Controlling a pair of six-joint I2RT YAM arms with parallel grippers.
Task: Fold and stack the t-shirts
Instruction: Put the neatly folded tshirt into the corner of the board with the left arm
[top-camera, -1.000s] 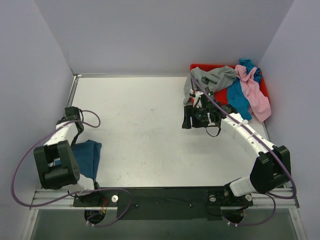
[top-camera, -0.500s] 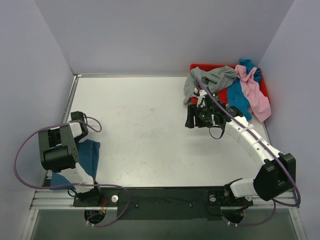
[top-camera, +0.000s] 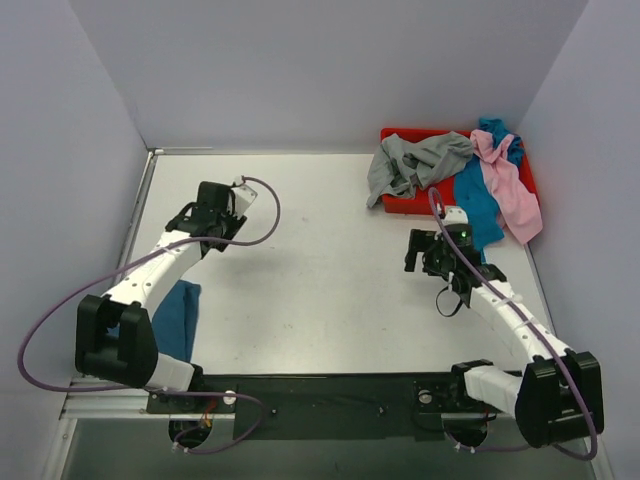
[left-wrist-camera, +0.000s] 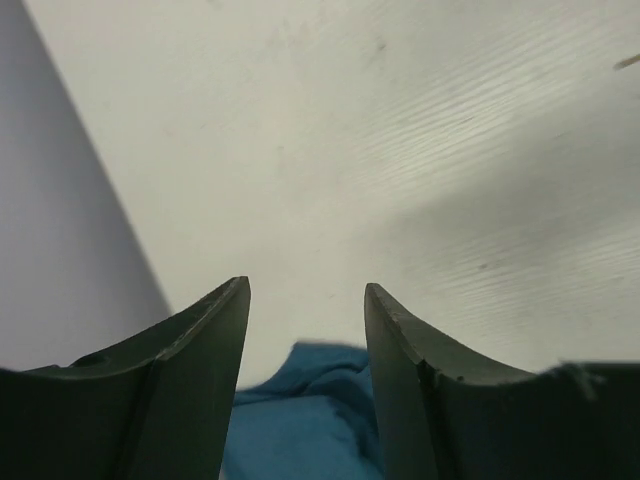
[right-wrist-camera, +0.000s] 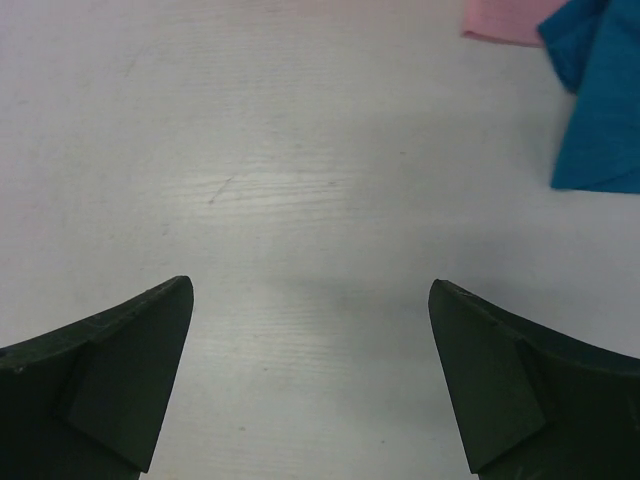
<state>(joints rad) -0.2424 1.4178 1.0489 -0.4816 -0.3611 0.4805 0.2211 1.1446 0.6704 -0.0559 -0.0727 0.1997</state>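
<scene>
Four t-shirts are in view. Farthest left, the dark teal-blue shirt (top-camera: 180, 312) lies as a compact, seemingly folded bundle at the near left edge of the worktop (top-camera: 320, 260), partly under the left arm. The left gripper (left-wrist-camera: 305, 295) hangs farther out over bare worktop, its fingers apart and holding nothing. Across to the right, the right gripper (right-wrist-camera: 310, 290) hovers just short of the red tray (top-camera: 405, 204), spread wide and empty. The grey shirt (top-camera: 415, 160) spills over the tray's left rim, followed by the turquoise shirt (top-camera: 478, 205) and the pink shirt (top-camera: 508, 185), rumpled and overlapping. All are light, limp cloth that will sag and bunch. The grey one looks easiest to reach. It is probably best pinched at a free hem or shoulder and drawn clear before flattening.
</scene>
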